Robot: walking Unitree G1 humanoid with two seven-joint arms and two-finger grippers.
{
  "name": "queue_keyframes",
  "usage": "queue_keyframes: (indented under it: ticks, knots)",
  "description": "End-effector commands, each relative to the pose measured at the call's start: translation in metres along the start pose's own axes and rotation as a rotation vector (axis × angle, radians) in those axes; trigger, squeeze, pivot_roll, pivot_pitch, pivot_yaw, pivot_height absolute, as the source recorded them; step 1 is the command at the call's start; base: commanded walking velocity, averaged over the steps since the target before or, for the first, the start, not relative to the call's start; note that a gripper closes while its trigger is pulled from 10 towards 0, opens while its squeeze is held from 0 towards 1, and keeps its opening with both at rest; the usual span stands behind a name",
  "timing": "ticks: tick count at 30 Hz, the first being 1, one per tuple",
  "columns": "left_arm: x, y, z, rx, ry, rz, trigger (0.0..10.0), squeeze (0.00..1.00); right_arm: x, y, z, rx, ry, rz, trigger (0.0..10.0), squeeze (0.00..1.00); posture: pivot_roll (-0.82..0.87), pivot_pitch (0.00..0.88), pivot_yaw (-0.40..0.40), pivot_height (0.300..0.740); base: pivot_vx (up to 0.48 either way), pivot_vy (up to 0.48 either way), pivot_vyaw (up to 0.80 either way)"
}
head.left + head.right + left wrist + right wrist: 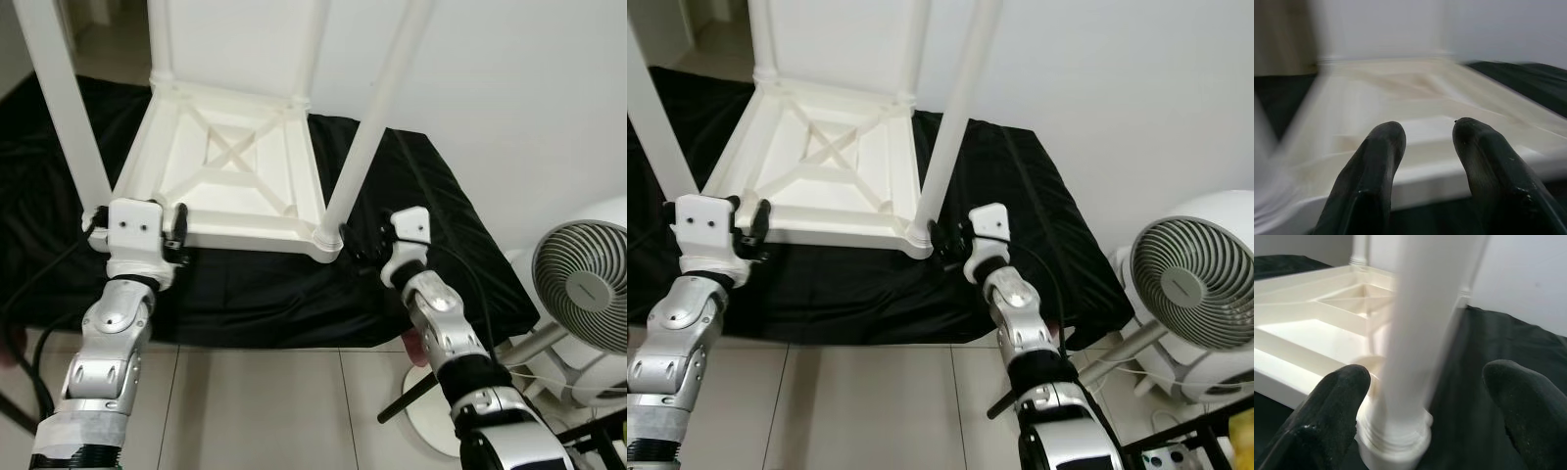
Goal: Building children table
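Children table [230, 186] is lying upside down on black cloth [441, 255], legs apparently all fitted. My right gripper [1425, 396] is just short of near leg [367, 137] wide open; left gripper [1422, 147] is open at the rim.

Both arms are silver metal with round, shiny segments. The left gripper [176, 227] has a white square housing with two small dark screw holes. The right gripper [364, 243] has a white housing too. The fingers [1371, 166] are black, thick, with rounded tips. Black cables run along the forearms.
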State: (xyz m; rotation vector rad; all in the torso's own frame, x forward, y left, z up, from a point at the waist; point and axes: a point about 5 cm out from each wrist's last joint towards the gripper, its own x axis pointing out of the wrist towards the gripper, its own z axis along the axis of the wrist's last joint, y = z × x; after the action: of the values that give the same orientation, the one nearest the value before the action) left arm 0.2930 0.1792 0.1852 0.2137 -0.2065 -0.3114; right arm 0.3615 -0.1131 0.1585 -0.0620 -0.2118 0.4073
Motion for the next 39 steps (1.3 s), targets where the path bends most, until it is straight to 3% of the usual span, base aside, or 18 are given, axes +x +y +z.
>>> queue_keyframes:
  ticks: [1,4,7,10,22,31,32,33,35,36,37,39]
  knots:
    - [0.001,-0.010,0.003,-0.008,-0.010,-0.083,10.0,0.00,-0.003,-0.004,-0.006,0.001,0.024,-0.019,10.0,0.00,0.11,0.050,-0.206,0.740,0.000,0.000,0.00]
    - [-0.004,-0.019,0.009,-0.001,-0.022,-0.148,10.0,0.00,0.004,-0.001,-0.002,0.015,0.016,-0.033,10.0,0.00,0.12,0.060,-0.215,0.740,0.000,0.000,0.00]
    - [-0.016,-0.036,0.017,0.009,-0.036,-0.289,10.0,0.00,0.018,0.006,0.005,0.065,0.000,-0.042,10.0,0.00,0.15,0.076,-0.231,0.740,0.000,0.000,0.00]
    - [-0.021,-0.043,0.017,0.027,-0.017,-0.338,10.0,0.00,0.029,0.014,0.012,0.086,-0.011,-0.048,10.0,0.00,0.16,0.083,-0.234,0.740,0.000,0.000,0.00]
    - [-0.032,-0.052,0.024,0.026,0.019,-0.411,10.0,0.00,0.052,0.019,0.040,0.164,-0.089,-0.110,10.0,0.00,0.18,0.096,-0.247,0.740,0.000,0.000,0.00]
    - [-0.036,-0.058,0.027,0.020,0.034,-0.441,10.0,0.00,0.059,0.021,0.045,0.167,-0.094,-0.154,10.0,0.00,0.17,0.098,-0.250,0.740,0.000,0.000,0.00]
    - [-0.036,-0.058,0.027,0.021,0.036,-0.442,10.0,0.00,0.060,0.021,0.047,0.176,-0.107,-0.156,6.4,0.00,0.17,0.100,-0.252,0.740,0.000,0.000,0.00]
    - [-0.036,-0.058,0.028,0.022,0.037,-0.441,10.0,0.00,0.061,0.021,0.050,0.154,-0.119,-0.166,0.0,0.00,0.17,0.102,-0.253,0.740,0.000,0.000,0.00]
    - [-0.036,-0.058,0.029,0.020,0.037,-0.440,10.0,0.00,0.062,0.020,0.053,0.140,-0.125,-0.181,0.0,0.00,0.17,0.103,-0.253,0.740,0.000,0.000,0.00]
    - [-0.035,-0.058,0.030,0.021,0.039,-0.438,10.0,0.00,0.063,0.018,0.055,0.135,-0.131,-0.195,4.3,0.00,0.17,0.103,-0.253,0.740,0.000,0.000,0.00]
    - [-0.035,-0.058,0.030,0.021,0.040,-0.437,10.0,0.00,0.064,0.017,0.057,0.125,-0.134,-0.207,10.0,0.00,0.17,0.101,-0.253,0.740,0.000,0.000,0.00]
    - [-0.034,-0.057,0.030,0.022,0.043,-0.434,10.0,0.00,0.064,0.016,0.059,0.125,-0.138,-0.211,10.0,0.00,0.17,0.102,-0.252,0.740,0.000,0.000,0.00]
